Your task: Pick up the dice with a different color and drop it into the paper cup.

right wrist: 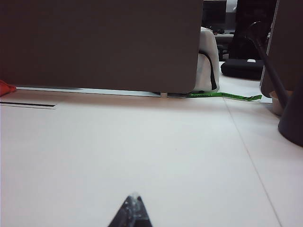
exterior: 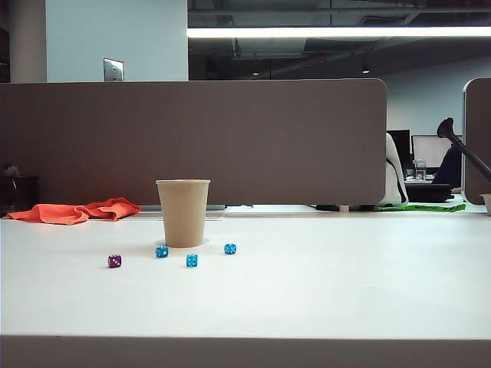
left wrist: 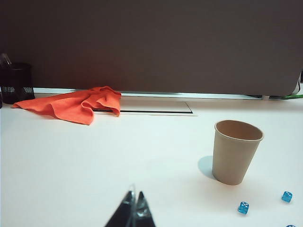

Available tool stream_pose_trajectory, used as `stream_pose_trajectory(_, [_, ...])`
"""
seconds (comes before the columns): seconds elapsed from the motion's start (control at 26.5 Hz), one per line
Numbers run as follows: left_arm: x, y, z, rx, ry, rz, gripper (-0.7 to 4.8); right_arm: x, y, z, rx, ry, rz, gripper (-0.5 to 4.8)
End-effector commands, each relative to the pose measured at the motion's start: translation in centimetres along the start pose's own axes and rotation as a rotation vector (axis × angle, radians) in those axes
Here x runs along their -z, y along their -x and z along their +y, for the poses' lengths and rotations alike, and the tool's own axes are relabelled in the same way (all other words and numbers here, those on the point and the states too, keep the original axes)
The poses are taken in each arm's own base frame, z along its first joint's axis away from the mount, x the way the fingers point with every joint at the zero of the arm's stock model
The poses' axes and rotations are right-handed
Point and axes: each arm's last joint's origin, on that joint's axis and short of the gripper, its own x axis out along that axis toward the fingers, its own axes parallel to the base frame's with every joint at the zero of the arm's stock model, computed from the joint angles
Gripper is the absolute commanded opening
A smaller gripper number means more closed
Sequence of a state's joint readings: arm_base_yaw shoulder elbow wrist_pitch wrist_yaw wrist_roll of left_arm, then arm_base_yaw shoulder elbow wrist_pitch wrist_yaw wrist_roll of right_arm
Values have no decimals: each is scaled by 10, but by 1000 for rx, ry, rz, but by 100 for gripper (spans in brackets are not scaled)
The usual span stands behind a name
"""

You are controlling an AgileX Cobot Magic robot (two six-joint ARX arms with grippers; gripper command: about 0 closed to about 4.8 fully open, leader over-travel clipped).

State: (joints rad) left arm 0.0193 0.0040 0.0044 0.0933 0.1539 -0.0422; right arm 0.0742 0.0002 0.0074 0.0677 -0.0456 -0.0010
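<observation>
On the white table (exterior: pixel 322 291) in the exterior view, the paper cup (exterior: pixel 182 212) stands upright, w/ 4 dice strung out before its base. The purple die (exterior: pixel 114 261) lies furthest left of the cup & a bit nearer the camera, apart from it. 3 blue dice: 1 (exterior: pixel 162 251) just beside the cup's base at left front, 1 (exterior: pixel 192 261) in front of the cup, 1 (exterior: pixel 230 248) right of the cup. An orange cloth (exterior: pixel 75 211) lies behind & left of the cup, by the grey partition (exterior: pixel 192 142). Neither gripper shows here.

Left wrist view: the left gripper (left wrist: pixel 135 205) has its 2 finger tips pressed together, nothing between them, hovering over bare table well apart from the cup (left wrist: pixel 236 151), on the cloth (left wrist: pixel 75 104) side of it. 2 blue dice (left wrist: pixel 243 207) (left wrist: pixel 286 196) sit near the cup's base; a sliver of a 3rd (left wrist: pixel 290 226) shows at the frame edge. The purple die isn't in this view, so its place vs. this gripper can't be told from here.

Right wrist view: the right gripper (right wrist: pixel 132 208) also has its tips together & empty, over bare table. No cup or dice here; the partition (right wrist: pixel 99 45) & a red-orange corner of the cloth (right wrist: pixel 5 88) at the frame edge.
</observation>
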Motion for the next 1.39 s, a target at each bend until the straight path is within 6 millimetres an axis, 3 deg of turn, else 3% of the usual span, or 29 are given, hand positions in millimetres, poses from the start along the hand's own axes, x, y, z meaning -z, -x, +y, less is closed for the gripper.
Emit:
stream_pose_trajectory(0.04, [-2,0,0,3,-4,-14,-5,-1,0,0,3,0,-10,-5])
stream_pose_trajectory(0.49, [0,0,0,4,1,7,-5,-1,0,0,3,0,-11,-5])
stream_pose_trajectory(0.75, [-1,0,-4,133,19,10,-6,-7,1,0,2,-12,-11,-5])
stream_pose_trajectory(1.09, [-29,10,-8,176,4,125,-6,-59,6,3,-85,-9,146,-5])
stream_pose_trajectory(1.24, [-34,14,-10,222,-6,177,-6,-78,-10,4,-163,-31,269,-5])
stream_pose_trajectory(1.39, [-45,12,-12,299,1,192,-6,-106,-44,8,-265,-67,431,-5])
